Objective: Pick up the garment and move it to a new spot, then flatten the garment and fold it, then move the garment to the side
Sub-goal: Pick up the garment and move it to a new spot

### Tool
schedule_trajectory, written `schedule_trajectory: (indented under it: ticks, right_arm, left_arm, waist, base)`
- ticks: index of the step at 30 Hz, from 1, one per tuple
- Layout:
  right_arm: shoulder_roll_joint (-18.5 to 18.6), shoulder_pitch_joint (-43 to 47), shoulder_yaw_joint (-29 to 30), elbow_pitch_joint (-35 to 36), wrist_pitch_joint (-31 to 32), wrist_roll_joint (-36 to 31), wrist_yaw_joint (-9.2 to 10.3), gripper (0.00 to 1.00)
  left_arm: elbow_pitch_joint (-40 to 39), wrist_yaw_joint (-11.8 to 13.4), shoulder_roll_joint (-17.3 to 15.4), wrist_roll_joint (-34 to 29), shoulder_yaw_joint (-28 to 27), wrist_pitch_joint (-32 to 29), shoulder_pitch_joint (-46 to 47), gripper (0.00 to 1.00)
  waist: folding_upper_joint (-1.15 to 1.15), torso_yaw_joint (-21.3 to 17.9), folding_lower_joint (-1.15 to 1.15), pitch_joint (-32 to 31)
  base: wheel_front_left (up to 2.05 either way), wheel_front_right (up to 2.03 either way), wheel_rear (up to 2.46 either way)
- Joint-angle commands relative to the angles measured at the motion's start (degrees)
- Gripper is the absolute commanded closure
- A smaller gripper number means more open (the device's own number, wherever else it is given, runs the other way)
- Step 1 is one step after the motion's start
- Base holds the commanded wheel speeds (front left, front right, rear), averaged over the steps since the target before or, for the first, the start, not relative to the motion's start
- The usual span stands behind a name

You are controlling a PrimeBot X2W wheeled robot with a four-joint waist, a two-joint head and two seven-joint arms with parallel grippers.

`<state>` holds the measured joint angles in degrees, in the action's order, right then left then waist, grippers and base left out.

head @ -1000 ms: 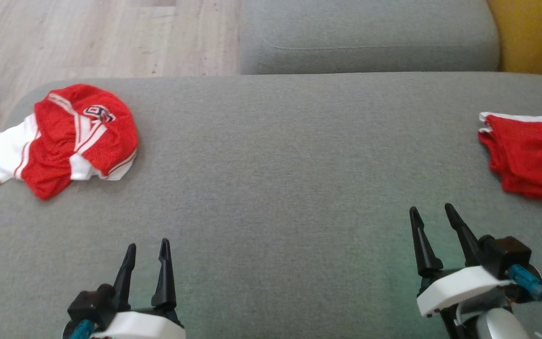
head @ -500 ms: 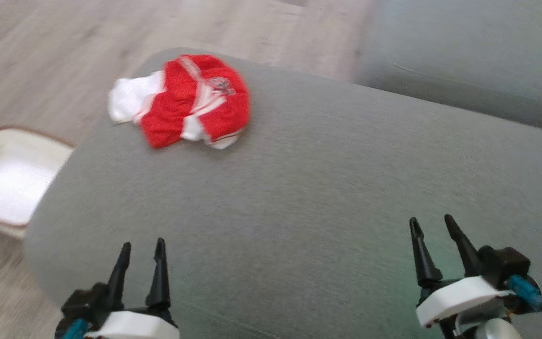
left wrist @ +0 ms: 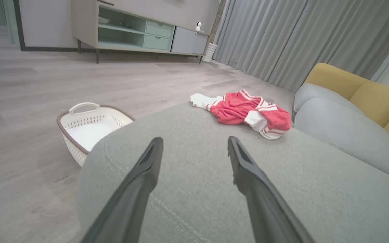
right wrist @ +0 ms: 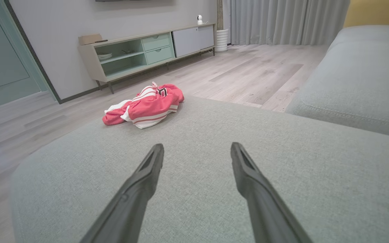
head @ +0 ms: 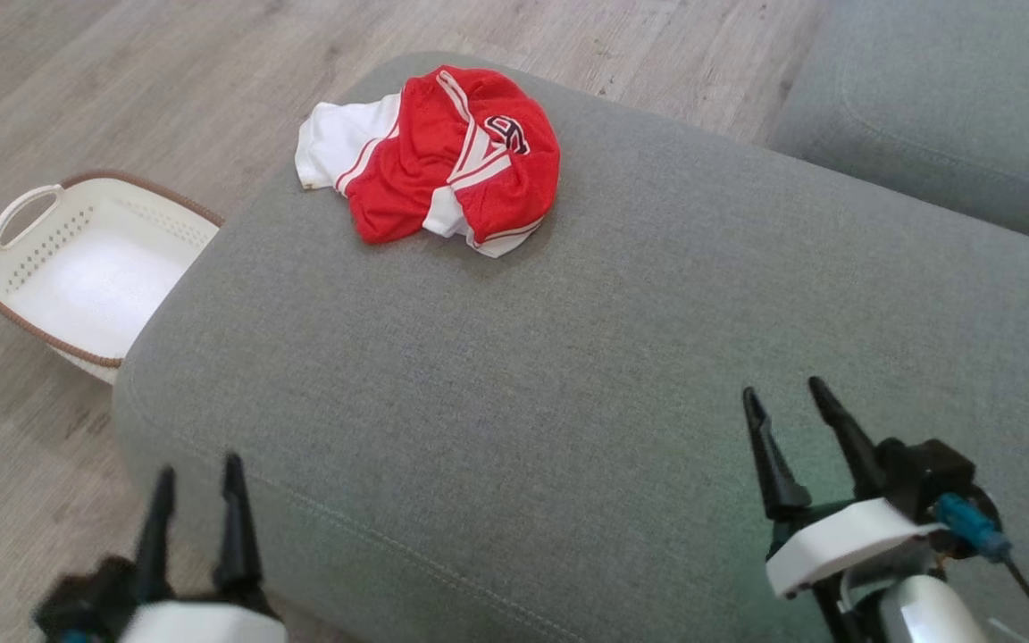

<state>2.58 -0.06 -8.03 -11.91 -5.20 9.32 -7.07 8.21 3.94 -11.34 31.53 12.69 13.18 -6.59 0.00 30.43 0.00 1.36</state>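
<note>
A crumpled red and white garment [head: 443, 156] lies near the far left corner of the grey sofa cushion [head: 586, 357]; the wrist views show the garment [left wrist: 245, 111] [right wrist: 145, 106] too. My left gripper [head: 196, 478] hangs open over the cushion's near left edge, far from the garment, nothing between its fingers. Open and empty as well, my right gripper [head: 782, 406] hovers above the cushion at the lower right. In each wrist view the two fingers [left wrist: 147, 168] [right wrist: 248, 168] stand well apart over bare cushion.
A white perforated laundry basket [head: 23, 268] with a brown rim stands on the wooden floor left of the cushion. Another grey sofa cushion [head: 952, 98] lies at the upper right. A low cabinet [right wrist: 140, 50] and curtains stand across the room.
The head camera has swung to the left, so the whole picture shifted: the basket came into view and the folded red clothes at the right edge left it. Both grippers stay open.
</note>
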Motion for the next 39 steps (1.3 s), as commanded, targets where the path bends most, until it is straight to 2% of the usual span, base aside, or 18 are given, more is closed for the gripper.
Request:
schedule_trajectory:
  ticks: [1, 3, 5, 10, 15, 20, 26, 30, 39]
  right_arm:
    - [0.30, -2.44, 0.10, 2.79, -0.25, -1.15, -0.42, 0.00]
    - [0.30, -2.33, 0.84, 3.32, -0.26, -1.50, -0.42, 0.00]
    - [0.30, -2.02, 2.41, 4.56, 0.02, -2.35, -0.42, 0.00]
    - [0.30, -3.31, 4.51, 9.08, 2.12, -5.10, -0.42, 0.00]
    - [0.30, -5.57, 4.98, 14.74, 4.90, -7.49, -0.42, 0.00]
    - [0.30, -7.91, 4.82, 19.71, 7.45, -8.75, -0.42, 0.00]
    - [0.30, -10.59, 4.81, 24.86, 9.84, -9.82, -0.42, 0.00]
    - [0.30, -11.54, 5.58, 26.21, 10.56, -10.53, -0.42, 0.00]
    - [0.30, -12.20, 6.11, 26.55, 9.92, -10.37, -0.42, 0.00]
  left_arm:
    - [-3.01, -0.43, -2.53, 0.19, -3.43, -0.18, 5.46, 0.00]
    - [-3.77, -0.49, -3.34, 0.15, -3.83, -0.83, 6.94, 0.00]
    - [-5.24, -1.16, -5.50, -0.35, -4.03, -2.85, 10.71, 0.00]
    - [-6.94, -3.37, -10.56, 0.71, -6.47, -7.37, 23.03, 0.00]
    - [-2.19, -6.44, -13.69, 3.44, -6.84, -13.72, 36.79, 0.00]
    - [8.06, -8.00, -13.48, 6.53, -5.20, -20.71, 47.30, 0.00]
    - [22.51, -9.38, -10.67, 9.41, -2.67, -25.54, 53.64, 0.00]
    - [28.24, -10.25, -8.98, 11.11, -1.46, -27.22, 55.85, 0.00]
    - [36.69, -11.16, -8.45, 12.70, 1.02, -29.31, 59.35, 0.00]
  waist:
    - [0.00, -0.19, 0.00, 0.66]
    - [0.00, -0.26, 0.00, 0.97]
    - [0.00, -0.56, 0.00, 1.79]
    - [0.00, -4.66, 0.00, 6.35]
    - [0.00, -9.43, 0.00, 11.34]
    - [0.00, -13.45, 0.00, 15.98]
    - [0.00, -16.91, 0.00, 22.24]
    - [0.00, -17.62, 0.00, 24.90]
    - [0.00, -18.51, 0.00, 27.48]
  base:
    - [0.00, 0.00, 0.00]
    - [0.00, 0.00, 0.00]
    - [0.00, 0.00, 0.00]
    - [0.00, 0.00, 0.00]
    - [0.00, 0.00, 0.00]
    - [0.00, 0.00, 0.00]
    - [0.00, 0.00, 0.00]
    - [0.00, 0.00, 0.00]
    - [0.00, 0.00, 0.00]
